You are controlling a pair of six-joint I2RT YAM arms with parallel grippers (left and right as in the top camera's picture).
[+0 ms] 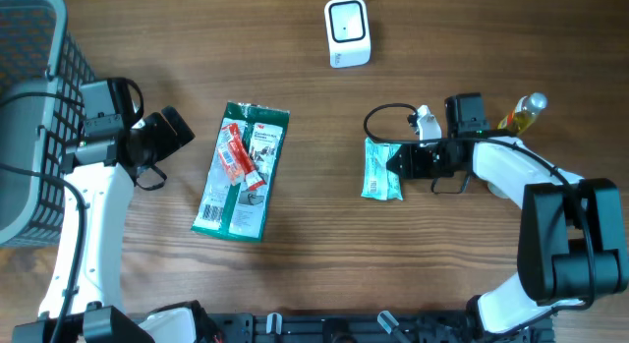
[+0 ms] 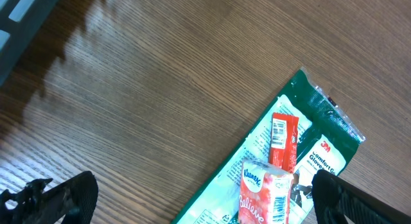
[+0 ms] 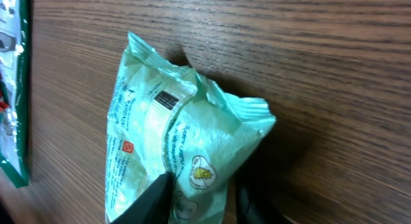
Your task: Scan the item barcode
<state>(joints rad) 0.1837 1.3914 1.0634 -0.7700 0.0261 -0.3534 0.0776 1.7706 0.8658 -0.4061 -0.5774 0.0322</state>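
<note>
While the right gripper (image 1: 397, 164) straddles one end of the mint packet (image 1: 379, 172), lying nearer the robot than the scanner (image 1: 347, 32), I cannot tell if its jaws already pinch. Better to grip only the edge, leaving free the dark printed block (image 3: 166, 97), maybe the barcode, too blurred. The left gripper (image 1: 177, 129), far left of the scanner, has its jaws wide apart.
</note>
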